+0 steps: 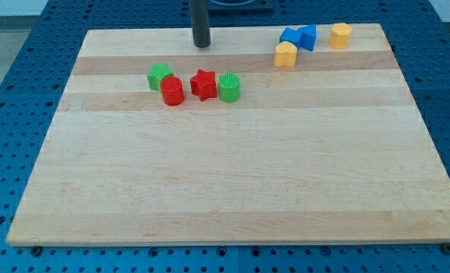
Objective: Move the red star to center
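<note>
Looking at the one camera view, my tip (201,44) sat near the wooden board's (232,189) top edge, touching nothing, no jaws to speak of. The red plastic star block (203,84) lay nearer the camera, upper-middle, snug against a green ribbed cylinder (229,88).

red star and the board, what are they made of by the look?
Red star: probably moulded or printed plastic, with uniform saturated colour and a matte surface. Board: wood, apparently glued strips, with pale grain bands running across and a smooth, low-sheen finish.
</note>
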